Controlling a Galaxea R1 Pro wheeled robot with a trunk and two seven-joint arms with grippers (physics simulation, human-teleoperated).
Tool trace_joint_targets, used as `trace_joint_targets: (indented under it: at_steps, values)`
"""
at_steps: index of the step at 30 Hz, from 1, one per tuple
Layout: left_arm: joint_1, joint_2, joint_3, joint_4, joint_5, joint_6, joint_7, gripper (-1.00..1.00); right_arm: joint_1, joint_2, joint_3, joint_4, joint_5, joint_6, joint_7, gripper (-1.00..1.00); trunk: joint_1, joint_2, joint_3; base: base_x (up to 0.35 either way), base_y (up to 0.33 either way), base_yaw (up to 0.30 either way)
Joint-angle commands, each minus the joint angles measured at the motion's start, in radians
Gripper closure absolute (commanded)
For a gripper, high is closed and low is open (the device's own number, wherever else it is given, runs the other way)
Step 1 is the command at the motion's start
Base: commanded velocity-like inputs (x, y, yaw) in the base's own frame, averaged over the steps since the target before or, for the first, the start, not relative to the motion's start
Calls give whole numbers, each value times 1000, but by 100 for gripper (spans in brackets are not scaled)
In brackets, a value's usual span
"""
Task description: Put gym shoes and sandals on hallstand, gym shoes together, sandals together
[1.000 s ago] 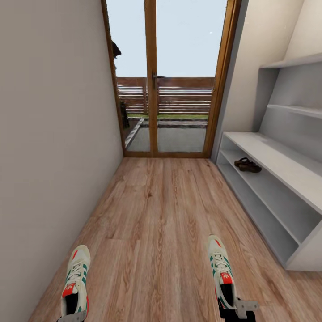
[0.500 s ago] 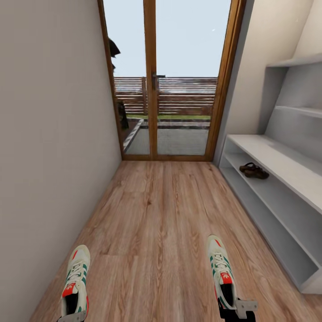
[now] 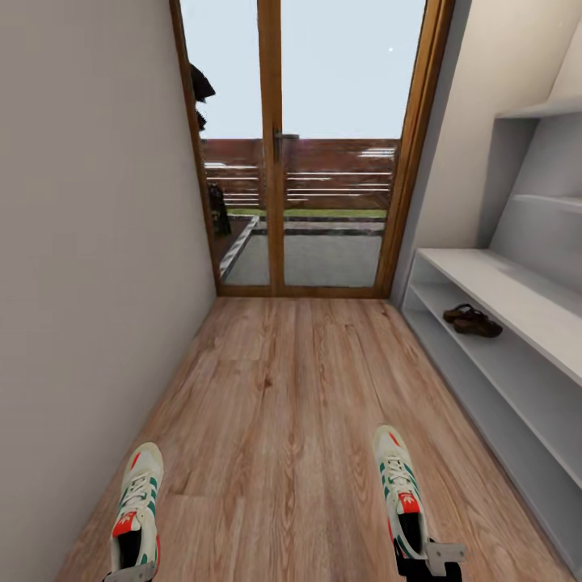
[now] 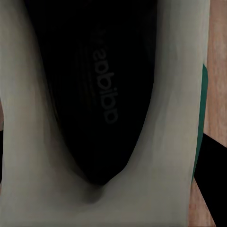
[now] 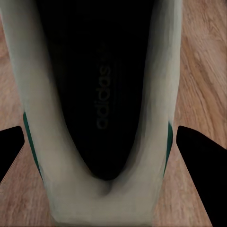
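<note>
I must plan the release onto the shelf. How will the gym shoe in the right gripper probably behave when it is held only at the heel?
The right gym shoe looks light and fairly stiff-soled, but it may not stay level. Held at the heel collar, its long toe may sag or swing.

head camera faces down corridor, wrist cameras inside gym shoes (image 3: pixel 400 493)

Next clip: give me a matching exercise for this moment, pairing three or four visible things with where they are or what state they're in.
Things:
1. left gym shoe
2. right gym shoe
3. sandals
4. glass door

Places or states:
A. on a hallstand shelf
B. held in the left gripper
C. closed, at the corridor's far end
D. held in the right gripper

Pairs: 1-B, 2-D, 3-A, 4-C
</note>
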Motion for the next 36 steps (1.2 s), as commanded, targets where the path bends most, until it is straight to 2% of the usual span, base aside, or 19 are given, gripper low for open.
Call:
trace_joint_targets:
  at_steps: [1,29,36]
  values:
    - [-1,-1,9,1,-5,-3,-9,100,-1,0,-5,1,10,-3,-3,100,0,0,-1,340,0,0]
    - [-1,-1,9,1,-4,-3,-9,100,-1,2,-6,-1,9,-3,-3,100,0,0,-1,340,0,0]
    - [-1,0,9,1,-4,-3,-9,100,-1,1,-7,-1,7,-3,-2,100,0,0,3,340,0,-155]
